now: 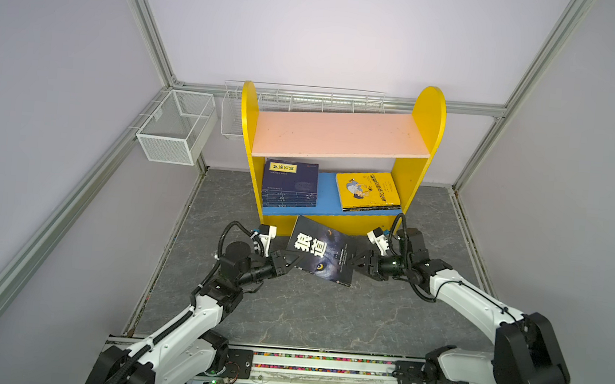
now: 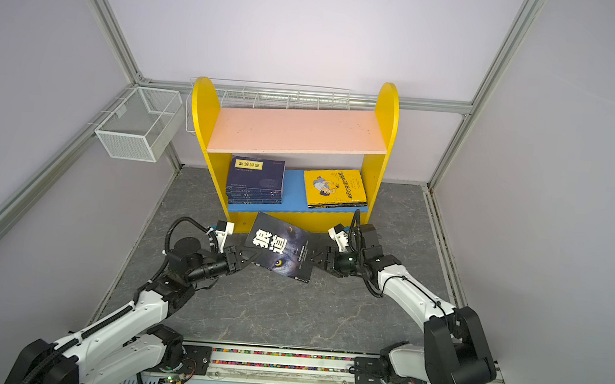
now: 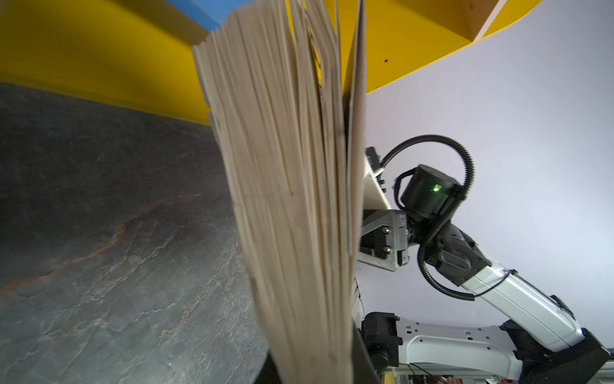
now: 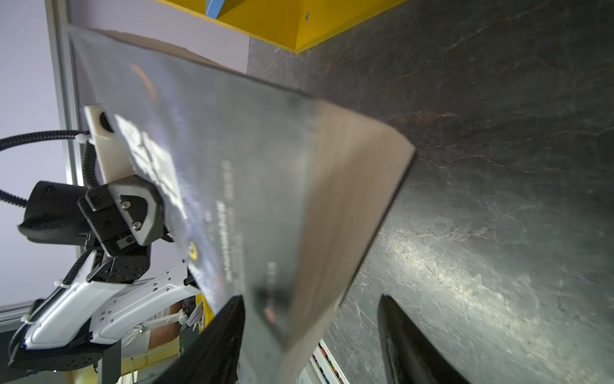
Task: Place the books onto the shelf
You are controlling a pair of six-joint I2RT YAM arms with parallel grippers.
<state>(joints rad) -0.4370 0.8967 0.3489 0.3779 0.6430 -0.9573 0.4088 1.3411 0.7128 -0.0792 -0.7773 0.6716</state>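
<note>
Pale lilac walls enclose a dark grey stone-veined tabletop (image 1: 306,314), and at its back stands the small two-tier shelf with yellow round-topped side panels (image 1: 428,123), a pink upper board (image 1: 341,135) and a blue lower board (image 1: 326,198). On the lower board a stack of navy blue paperbacks with yellow title labels (image 1: 290,184) lies flat at the left end. A bright yellow cartoon-cover book (image 1: 368,190) lies flat at the right end on another volume, and the two piles are apart. Just in front of the shelf's foot, the dark paperback with a wolf's eye on its cover (image 1: 321,253) hangs tilted between the two arms, its cream pages fanning loosely in the left wrist view. The left gripper (image 1: 291,262) is clamped on the book's left edge. The right gripper (image 1: 357,262) sits at the book's right edge with its black fingers (image 4: 226,332) spread apart. The book's corner lies between them, with clear space beside one finger. A white wire mesh basket (image 1: 174,128) hangs on the left wall frame.
</note>
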